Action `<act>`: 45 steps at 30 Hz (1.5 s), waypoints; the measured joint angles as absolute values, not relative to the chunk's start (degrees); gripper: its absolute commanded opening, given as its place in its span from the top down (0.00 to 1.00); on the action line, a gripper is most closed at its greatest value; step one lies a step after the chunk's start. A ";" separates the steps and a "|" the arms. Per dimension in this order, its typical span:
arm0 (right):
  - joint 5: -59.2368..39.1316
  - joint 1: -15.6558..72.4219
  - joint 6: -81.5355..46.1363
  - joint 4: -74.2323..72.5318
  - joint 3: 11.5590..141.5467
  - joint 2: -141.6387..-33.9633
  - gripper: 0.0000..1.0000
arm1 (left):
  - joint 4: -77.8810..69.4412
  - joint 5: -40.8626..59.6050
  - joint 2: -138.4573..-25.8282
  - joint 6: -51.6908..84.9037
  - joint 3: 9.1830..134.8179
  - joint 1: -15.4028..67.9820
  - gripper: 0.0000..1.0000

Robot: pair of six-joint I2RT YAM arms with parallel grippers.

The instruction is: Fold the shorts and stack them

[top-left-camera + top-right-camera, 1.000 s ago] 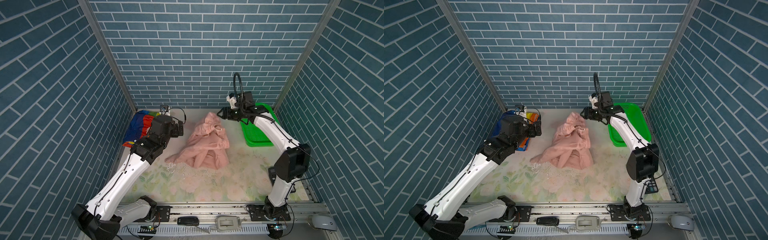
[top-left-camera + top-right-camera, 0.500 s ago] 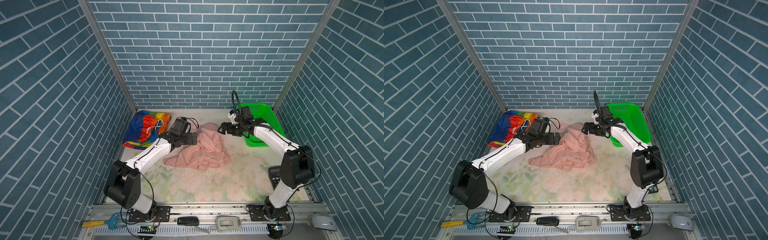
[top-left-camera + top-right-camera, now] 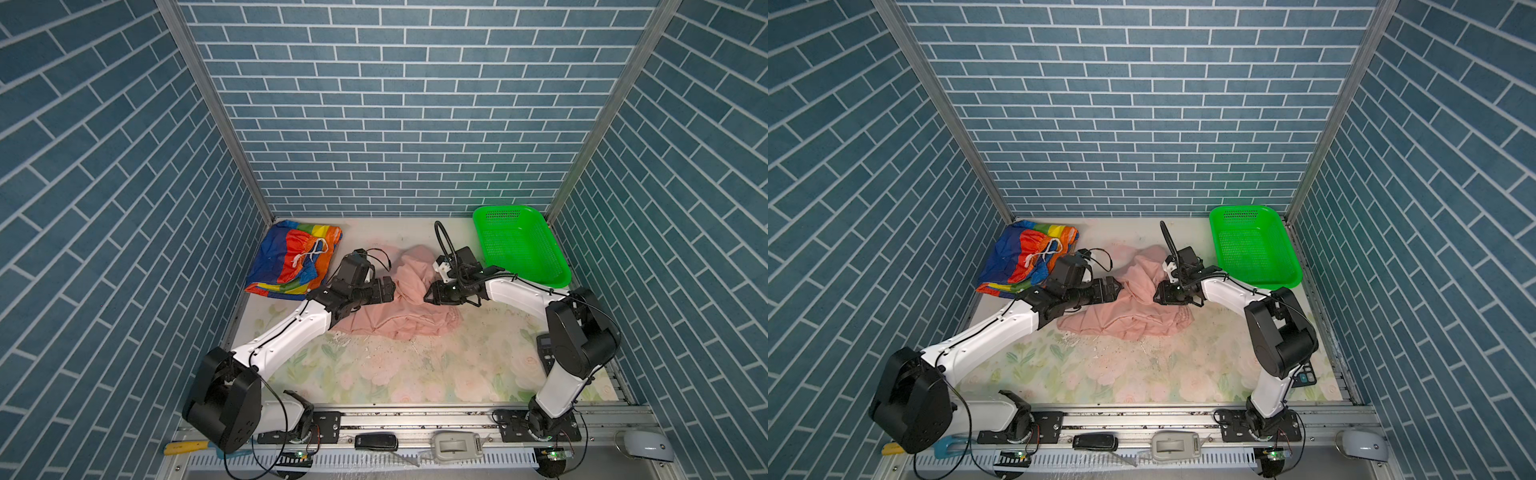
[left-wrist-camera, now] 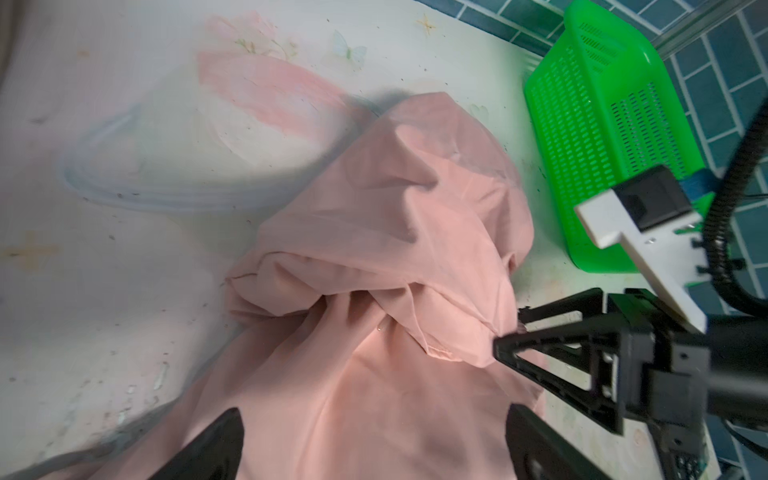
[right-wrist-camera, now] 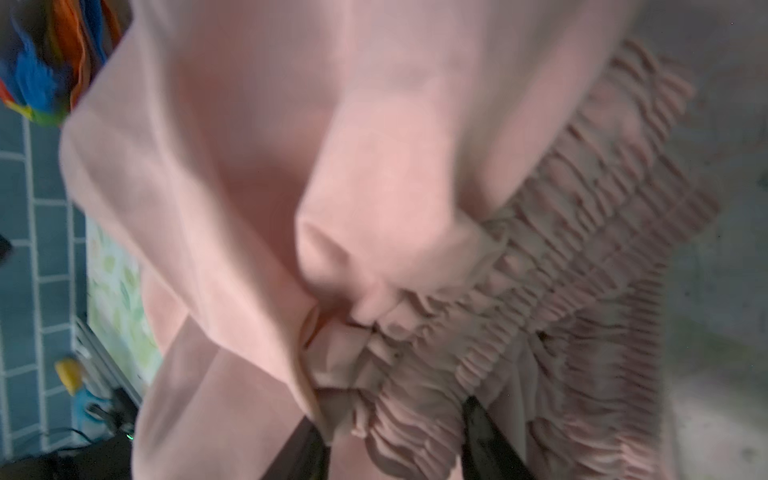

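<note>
1. Since a second ago the left arm has swung off the rainbow shorts point(image 3: 295, 262) and come down low. The right gripper point(image 3: 426, 297) has dropped toward the desk point(image 3: 395, 374), and the raised peak of the pink shorts point(image 3: 405, 318) sits lower.
2. Shorts counted: two pairs in view.
   - The pink pair lies crumpled mid-desk in both top views point(image 3: 1133, 322), between the two grippers.
   - The rainbow pair lies flat in the far left corner with its white drawstring on top.
   - The left wrist hides the gap between the two pairs.
3. Right gripper point(image 5: 390, 415): fingers drawn in on a bunch of pink cloth by the gathered waistband. Cloth fills the space between them, though this view is blurred.
4. Left gripper point(image 4: 374, 411): fingers spread wide over the pink cloth, gripping nothing. Cannot tell whether they touch the cloth.
5. One green mesh basket point(image 3: 519, 249) in the far right corner, just behind the right wrist and apart from the pink pair.
6. In the way: the left forearm crosses the near left edge of the pink pair in both top views.
7. Front rail holds one black remote point(image 3: 376, 441), one grey device point(image 3: 455, 444), one white mouse point(image 3: 644, 451) and one yellow-handled tool point(image 3: 185, 446). A keypad point(image 3: 544, 353) lies partly under the right arm.
</note>
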State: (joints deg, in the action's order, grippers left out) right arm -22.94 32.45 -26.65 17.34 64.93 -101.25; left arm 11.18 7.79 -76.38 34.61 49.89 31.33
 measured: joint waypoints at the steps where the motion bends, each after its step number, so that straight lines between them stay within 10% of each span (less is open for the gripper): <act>1: -22.94 32.36 -26.85 17.15 65.28 -101.71 0.89 | 10.24 7.97 -76.42 35.46 49.25 32.21 0.00; 22: -27.46 17.67 -30.92 23.55 102.48 -104.77 1.00 | 8.75 5.56 -69.43 38.74 43.29 36.67 0.00; 35: -28.75 30.87 -30.15 27.88 101.82 -107.57 1.00 | 10.83 2.35 -64.42 36.67 44.47 33.21 0.00; 45: -30.59 35.31 -27.03 29.45 92.77 -111.35 0.33 | 11.40 3.29 -59.11 37.78 41.28 27.29 0.00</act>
